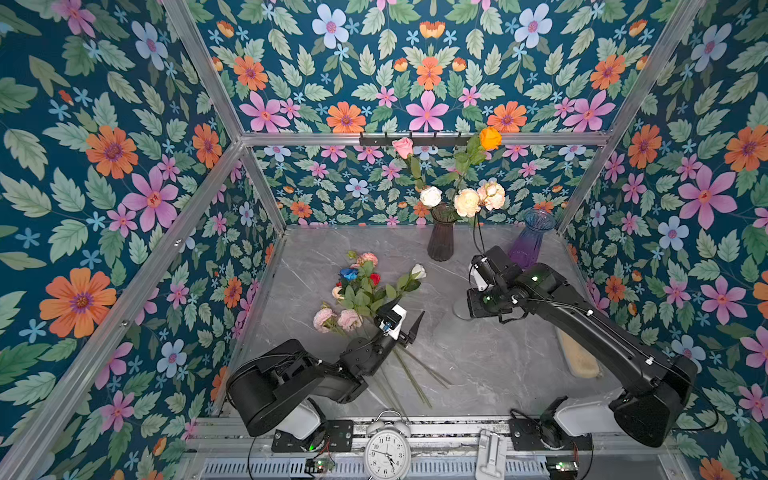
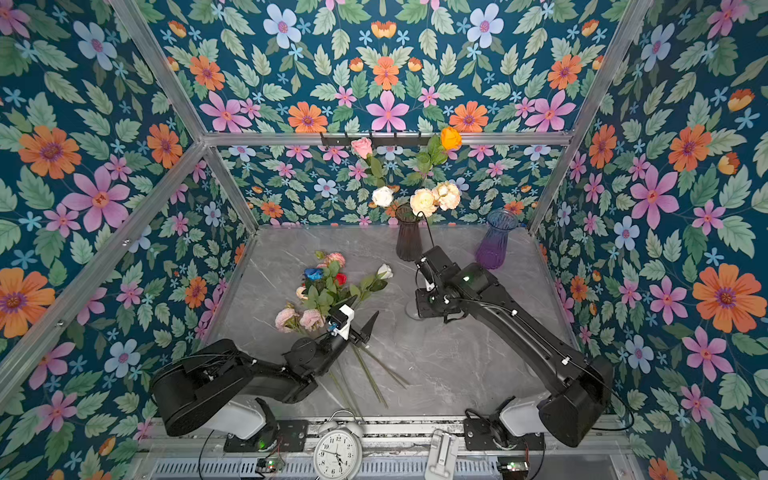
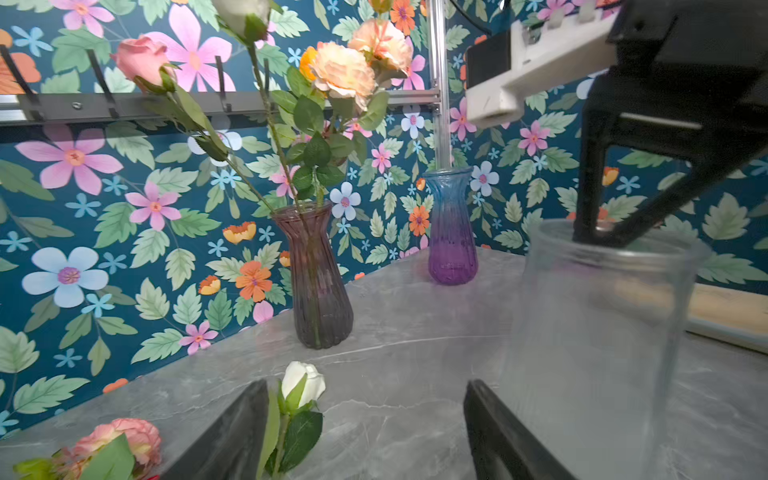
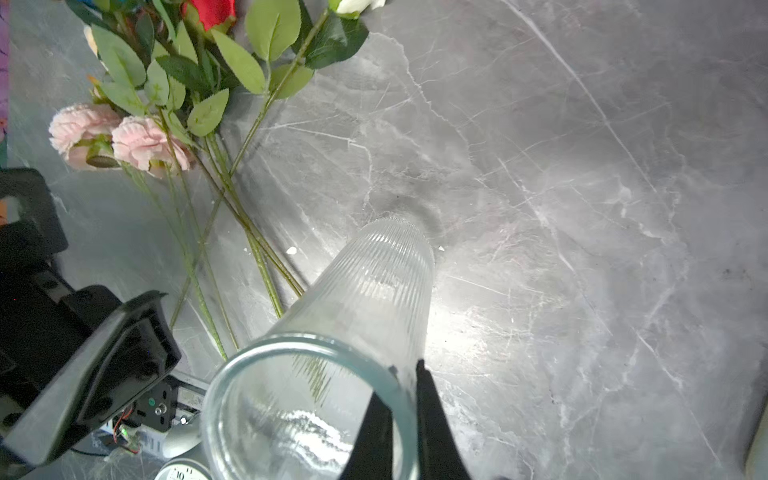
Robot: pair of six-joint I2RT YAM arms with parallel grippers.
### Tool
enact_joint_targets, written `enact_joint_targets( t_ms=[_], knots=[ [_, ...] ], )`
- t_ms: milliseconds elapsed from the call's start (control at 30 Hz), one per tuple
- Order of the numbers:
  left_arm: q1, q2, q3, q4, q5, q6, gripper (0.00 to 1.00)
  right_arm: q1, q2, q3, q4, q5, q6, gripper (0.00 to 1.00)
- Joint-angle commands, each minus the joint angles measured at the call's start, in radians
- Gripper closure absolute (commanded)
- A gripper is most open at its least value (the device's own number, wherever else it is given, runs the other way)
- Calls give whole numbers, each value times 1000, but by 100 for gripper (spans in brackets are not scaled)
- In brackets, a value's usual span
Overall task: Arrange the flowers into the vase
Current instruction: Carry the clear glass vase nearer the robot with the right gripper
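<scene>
Loose flowers (image 1: 361,291) lie in a pile at the table's left: pink, blue, red and a white rose (image 1: 418,271) (image 3: 303,382). My left gripper (image 1: 405,313) (image 3: 365,386) hovers open over their stems; the white rose's stem runs close beside one finger, ungripped. A dark ribbed vase (image 1: 440,239) (image 3: 318,282) at the back holds several flowers. My right gripper (image 4: 401,399) is shut on the rim of a clear ribbed vase (image 4: 374,282) (image 3: 594,332), one finger inside and one outside. That vase is empty.
A blue-to-purple vase (image 1: 530,245) stands empty at the back right. A pale brush (image 1: 582,361) lies along the right wall under my right arm. An alarm clock (image 1: 387,451) sits at the front edge. A hook rail (image 1: 415,139) runs along the back wall.
</scene>
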Motion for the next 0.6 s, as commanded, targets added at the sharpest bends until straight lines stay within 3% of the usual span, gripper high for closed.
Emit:
enact_joint_targets(
  t_ms=[0, 567],
  knots=[
    [1, 1, -2, 60, -28, 12, 22, 22, 39, 32, 9, -5, -8, 98],
    [1, 7, 0, 68, -1, 12, 20, 60, 97, 61, 2, 3, -5, 90]
  ],
)
